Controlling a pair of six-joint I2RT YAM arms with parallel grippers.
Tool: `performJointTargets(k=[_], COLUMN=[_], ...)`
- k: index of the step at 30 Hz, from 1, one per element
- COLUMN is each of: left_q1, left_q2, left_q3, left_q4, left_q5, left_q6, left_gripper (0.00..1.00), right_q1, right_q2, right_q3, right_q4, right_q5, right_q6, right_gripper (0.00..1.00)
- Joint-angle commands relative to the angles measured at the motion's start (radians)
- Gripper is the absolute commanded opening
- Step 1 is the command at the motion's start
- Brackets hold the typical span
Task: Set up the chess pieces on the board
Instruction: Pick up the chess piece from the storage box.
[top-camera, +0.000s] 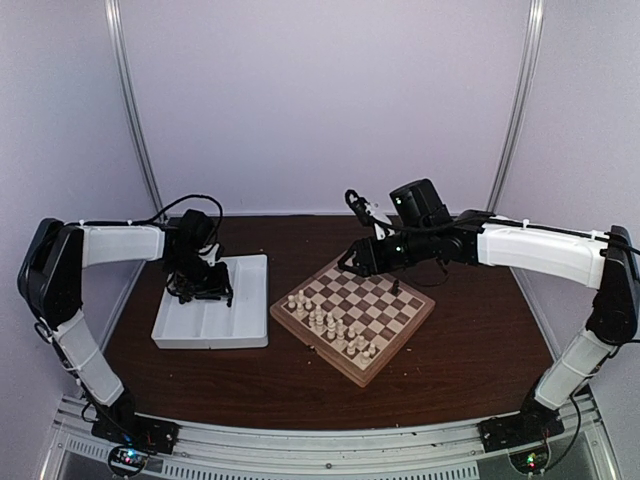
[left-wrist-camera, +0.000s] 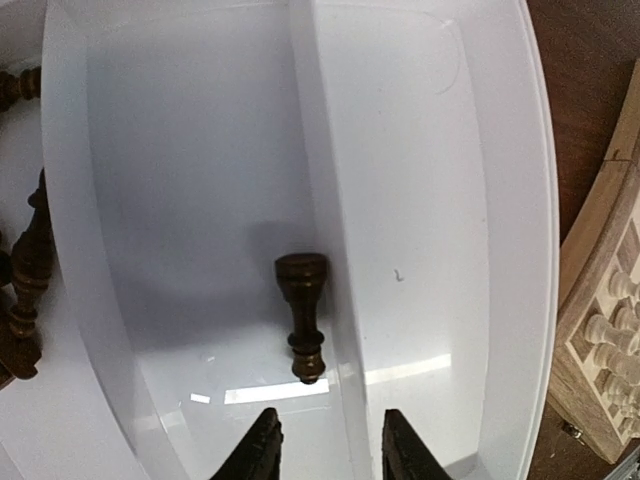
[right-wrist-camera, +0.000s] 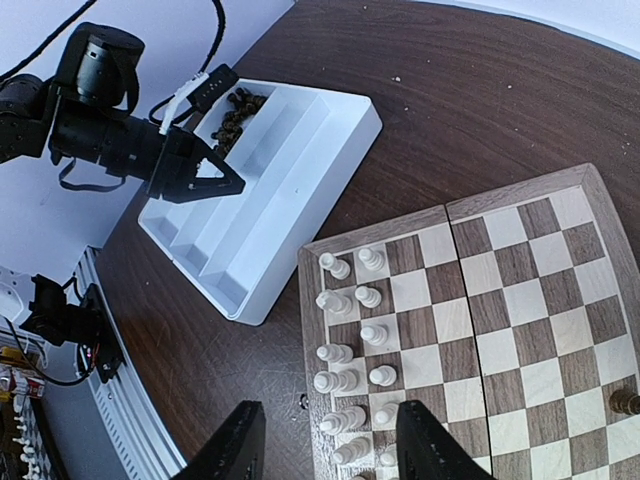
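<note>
A dark chess piece (left-wrist-camera: 303, 315) lies on its side in the middle compartment of the white tray (left-wrist-camera: 430, 200), against the divider. My left gripper (left-wrist-camera: 330, 442) is open just short of it; in the top view it (top-camera: 207, 288) hangs over the tray (top-camera: 200, 332). Several more dark pieces (left-wrist-camera: 25, 270) lie in the far-left compartment (right-wrist-camera: 235, 115). One dark piece (top-camera: 396, 286) stands on the board (top-camera: 310, 348) at its far right; it also shows in the right wrist view (right-wrist-camera: 627, 402). My right gripper (top-camera: 348, 262) is open and empty above the board's back-left edge (right-wrist-camera: 309, 306).
Cream-white figures (top-camera: 325, 320) stand in two rows along the board's left side (right-wrist-camera: 345, 330). The tray sits just left of the board, whose tan rim (left-wrist-camera: 585, 270) shows at the right of the left wrist view. Dark wooden table (top-camera: 470, 350) lies all around.
</note>
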Motion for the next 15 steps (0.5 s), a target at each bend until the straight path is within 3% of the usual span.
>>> performJointTargets(k=[1, 7, 15], left_q1=[-0.018, -0.027, -0.027], left_q2=[0.068, 0.115, 0.123], left_q3=[0.075, 0.115, 0.123], left_q4=[-0.059, -0.101, -0.099], left_q5=[-0.111, -0.226, -0.216], left_q6=[-0.003, 0.009, 0.038], left_gripper=[0.36, 0.34, 0.27], right_q1=[0.008, 0.008, 0.009], right_q2=[0.004, -0.006, 0.004], right_q3=[0.011, 0.0, -0.002], right_q4=[0.006, 0.002, 0.005], right_q5=[0.022, 0.034, 0.035], right_q6=[0.009, 0.003, 0.001], right_gripper=[0.48, 0.48, 0.48])
